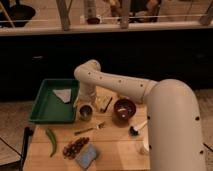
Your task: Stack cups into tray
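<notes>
A small dark greyish cup stands on the wooden table just off the right front corner of the green tray. My gripper hangs straight down from the white arm, directly above this cup and close to its rim. I cannot tell whether it touches the cup. A pale flat piece lies inside the tray near its back right. The pale green cup is not in view.
A dark maroon bowl sits right of the cup. A packet lies between them. A fork, a green pepper, a dark cluster, a blue sponge and a spoon lie in front.
</notes>
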Tool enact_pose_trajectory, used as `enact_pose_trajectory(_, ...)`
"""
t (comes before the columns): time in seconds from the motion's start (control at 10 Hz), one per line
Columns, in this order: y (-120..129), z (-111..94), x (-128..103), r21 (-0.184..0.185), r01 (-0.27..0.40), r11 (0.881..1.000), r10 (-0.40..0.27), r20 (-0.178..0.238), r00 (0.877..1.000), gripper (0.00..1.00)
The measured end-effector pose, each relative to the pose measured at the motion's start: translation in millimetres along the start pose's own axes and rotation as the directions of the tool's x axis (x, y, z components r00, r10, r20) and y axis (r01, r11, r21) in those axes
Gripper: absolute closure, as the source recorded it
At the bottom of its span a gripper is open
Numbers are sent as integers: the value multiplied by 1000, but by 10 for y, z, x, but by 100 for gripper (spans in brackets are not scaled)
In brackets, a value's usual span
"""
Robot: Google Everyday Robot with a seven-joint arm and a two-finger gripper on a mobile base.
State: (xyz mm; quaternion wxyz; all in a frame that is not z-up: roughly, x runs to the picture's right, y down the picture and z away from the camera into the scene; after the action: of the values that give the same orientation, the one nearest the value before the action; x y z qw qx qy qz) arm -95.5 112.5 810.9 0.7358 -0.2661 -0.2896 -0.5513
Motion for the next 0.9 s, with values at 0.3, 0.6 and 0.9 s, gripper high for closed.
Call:
enact_pose_trajectory(0.3, 54, 16, 18, 19, -93, 996, 93, -33, 995, 20)
enact_pose_trajectory(0.6, 75, 42, 57, 26, -132, 991, 133, -43, 990, 20)
enact_pose_trajectory(0.9, 88, 112, 90, 23, -155, 988, 156, -39, 987, 20)
